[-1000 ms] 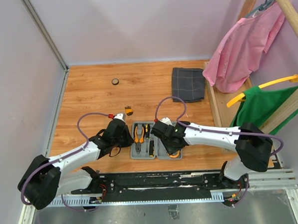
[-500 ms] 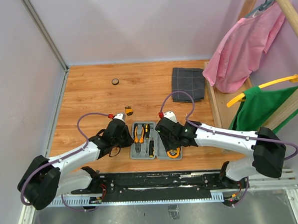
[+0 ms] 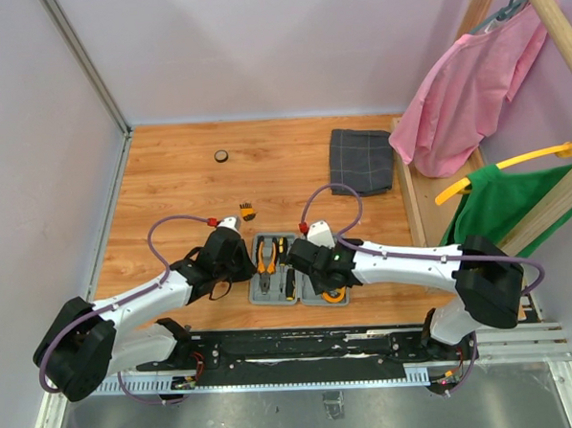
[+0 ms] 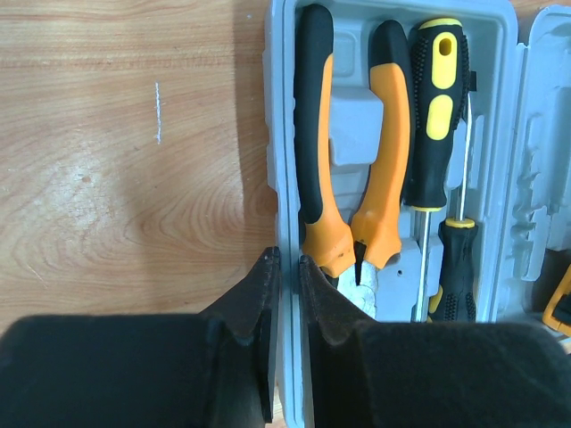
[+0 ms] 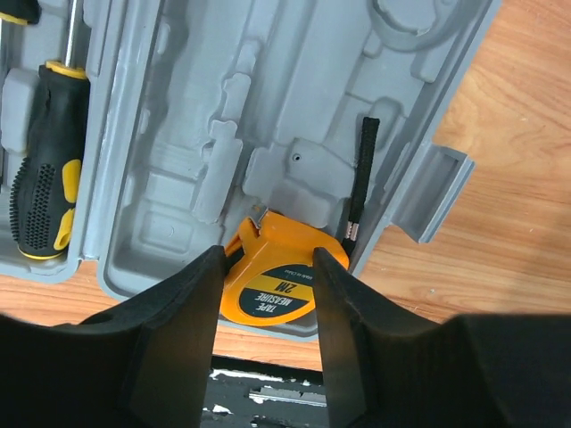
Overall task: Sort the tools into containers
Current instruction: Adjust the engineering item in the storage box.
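- Top view: the case (image 3: 294, 283) lay open on the tabletop (image 3: 170, 191), just beyond the arm bases, with its 2 halves side by side.
- The left arm (image 3: 165, 292) reached the case's left edge. The right arm (image 3: 404, 261) hung over the right half, where the tape (image 3: 334, 294) sat in the near corner.
- The bit holder (image 3: 248, 213) lay outside the case on the tabletop, beyond its far-left corner and nearer the left arm. The cloth (image 3: 362, 172) lay well apart at the far right.
- Left wrist view: the left fingers (image 4: 259, 339) were almost pressed together, pinching the case's left wall between them.
- The pliers (image 4: 348, 178) lay just right of that wall, handles pointing away from the fingers. The 2 screwdrivers (image 4: 434, 107) lay beside them, also lengthwise away from the fingers.
- Right wrist view: the right fingers (image 5: 178, 321) were spread with the tape between them, seated in the corner of the lid half. I could not tell whether the pads touched it.
- The tape's strap (image 5: 359, 174) ran away from the fingers along the case wall.
- Judgement: the next move turned on the tape lying dead ahead of the right fingers and square in their gap, so closing them would likely take it. The right arm was plainly the nearer one. The left fingers looked to be steadying the case.
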You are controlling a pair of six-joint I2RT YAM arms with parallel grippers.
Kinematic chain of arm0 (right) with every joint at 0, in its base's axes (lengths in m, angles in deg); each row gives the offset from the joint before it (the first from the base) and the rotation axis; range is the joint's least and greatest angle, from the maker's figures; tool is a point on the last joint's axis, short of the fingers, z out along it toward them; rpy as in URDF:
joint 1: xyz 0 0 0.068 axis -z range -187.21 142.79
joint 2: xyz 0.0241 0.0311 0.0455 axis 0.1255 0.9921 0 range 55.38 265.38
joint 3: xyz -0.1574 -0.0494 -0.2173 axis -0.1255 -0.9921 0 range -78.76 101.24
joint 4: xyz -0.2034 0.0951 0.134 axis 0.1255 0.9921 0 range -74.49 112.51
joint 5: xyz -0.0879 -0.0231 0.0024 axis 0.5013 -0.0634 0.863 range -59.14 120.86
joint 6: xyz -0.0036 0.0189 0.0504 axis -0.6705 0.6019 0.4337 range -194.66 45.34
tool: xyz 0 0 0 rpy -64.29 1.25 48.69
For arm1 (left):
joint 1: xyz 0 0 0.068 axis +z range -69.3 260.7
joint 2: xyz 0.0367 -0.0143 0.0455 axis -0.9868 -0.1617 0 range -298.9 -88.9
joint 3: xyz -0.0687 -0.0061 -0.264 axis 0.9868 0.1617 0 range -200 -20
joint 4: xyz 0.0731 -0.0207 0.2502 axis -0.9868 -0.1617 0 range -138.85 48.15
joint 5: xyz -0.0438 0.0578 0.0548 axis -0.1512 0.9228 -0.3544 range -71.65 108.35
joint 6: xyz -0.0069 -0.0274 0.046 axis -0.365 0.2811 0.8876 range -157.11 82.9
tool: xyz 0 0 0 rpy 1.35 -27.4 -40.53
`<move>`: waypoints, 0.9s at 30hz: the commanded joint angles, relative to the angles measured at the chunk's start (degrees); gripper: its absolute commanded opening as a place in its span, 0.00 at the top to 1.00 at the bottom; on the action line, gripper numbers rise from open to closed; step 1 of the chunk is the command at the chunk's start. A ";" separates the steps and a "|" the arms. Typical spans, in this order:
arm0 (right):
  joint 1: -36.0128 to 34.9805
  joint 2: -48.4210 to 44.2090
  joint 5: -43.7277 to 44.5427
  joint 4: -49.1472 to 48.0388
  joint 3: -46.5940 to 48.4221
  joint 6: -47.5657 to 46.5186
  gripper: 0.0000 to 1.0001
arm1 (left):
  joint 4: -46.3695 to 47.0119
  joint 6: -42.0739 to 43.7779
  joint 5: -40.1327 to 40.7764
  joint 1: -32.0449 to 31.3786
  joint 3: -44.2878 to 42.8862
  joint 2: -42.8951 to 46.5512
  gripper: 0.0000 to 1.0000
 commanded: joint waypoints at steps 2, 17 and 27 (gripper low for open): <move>-1.37 1.87 1.65 3.35 1.10 -3.04 0.57 | -1.78 1.11 -0.11 -0.59 0.71 0.65 0.91; -1.72 1.63 -6.13 -1.25 -0.27 -14.61 0.61 | -1.06 0.59 -0.58 -0.59 0.78 0.14 0.91; -1.72 0.68 -5.58 -2.52 0.54 -11.57 0.55 | -0.95 0.76 -0.60 -0.58 0.72 -0.01 0.92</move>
